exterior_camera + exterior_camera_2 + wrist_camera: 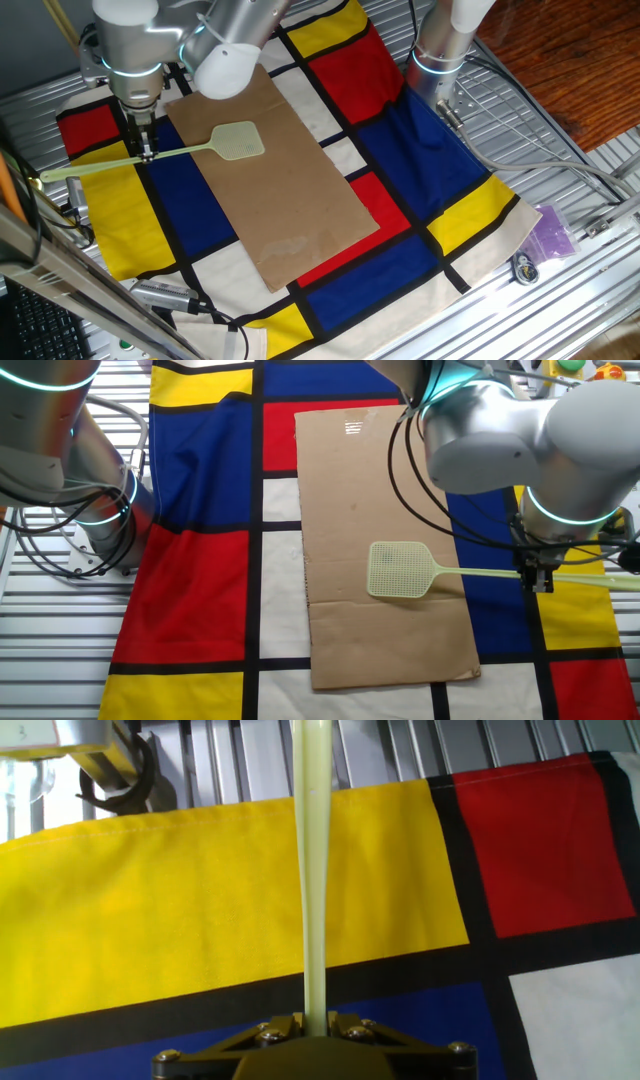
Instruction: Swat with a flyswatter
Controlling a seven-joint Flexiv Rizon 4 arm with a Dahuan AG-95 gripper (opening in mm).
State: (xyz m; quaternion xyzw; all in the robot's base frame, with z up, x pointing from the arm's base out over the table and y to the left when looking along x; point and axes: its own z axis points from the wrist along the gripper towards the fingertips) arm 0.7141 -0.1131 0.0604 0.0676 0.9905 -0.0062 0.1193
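The pale yellow-green flyswatter (190,150) has its mesh head (238,141) over the brown sheet (290,190), its long handle running left across the colour-block cloth. In the other fixed view its head (400,570) lies over the sheet (380,560). My gripper (147,152) is shut on the handle partway along; it also shows in the other fixed view (540,582). In the hand view the handle (312,870) runs straight up from between the shut jaws (314,1023), over the yellow panel.
The colour-block cloth (420,180) covers the table. A second arm's base (440,50) stands at the far right. A purple bag (552,232) and a small round object (524,268) lie off the cloth's right edge. Cables and tools (170,298) lie at the front left.
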